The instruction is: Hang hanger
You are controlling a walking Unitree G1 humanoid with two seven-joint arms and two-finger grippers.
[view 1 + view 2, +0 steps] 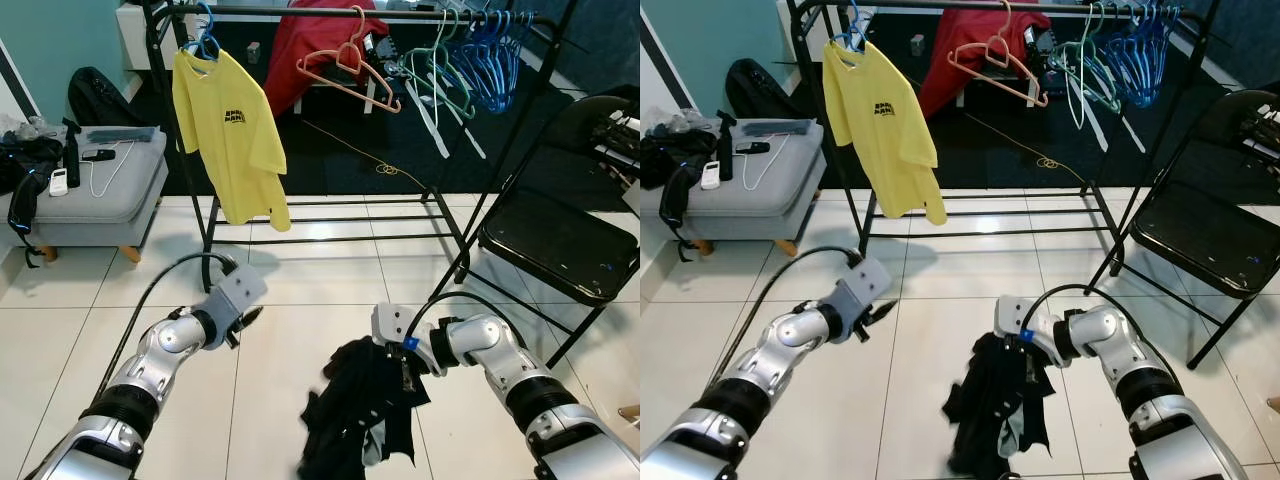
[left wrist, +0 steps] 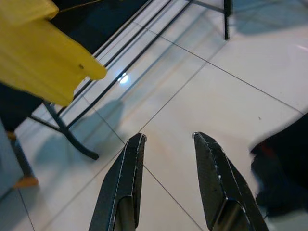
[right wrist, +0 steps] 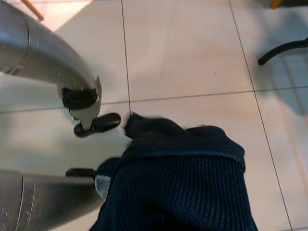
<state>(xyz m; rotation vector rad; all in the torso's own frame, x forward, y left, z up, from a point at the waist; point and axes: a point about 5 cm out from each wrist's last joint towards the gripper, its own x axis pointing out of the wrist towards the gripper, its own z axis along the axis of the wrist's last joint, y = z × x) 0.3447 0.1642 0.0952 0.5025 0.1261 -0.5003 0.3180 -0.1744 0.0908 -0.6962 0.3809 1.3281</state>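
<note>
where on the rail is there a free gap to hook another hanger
The free gap on the rail lies between the yellow shirt and the pink hanger. Right of that it is crowded: green hangers, then blue hangers bunched together.

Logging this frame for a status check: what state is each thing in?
Left gripper: open, empty, above the floor tiles.
Right gripper: shut on dark garment, which hangs bunched.
Yellow T-shirt: hung from a blue hanger on the clothes rack.
Pink hanger: on the rail, bare.
Folding chair: unfolded.
</note>
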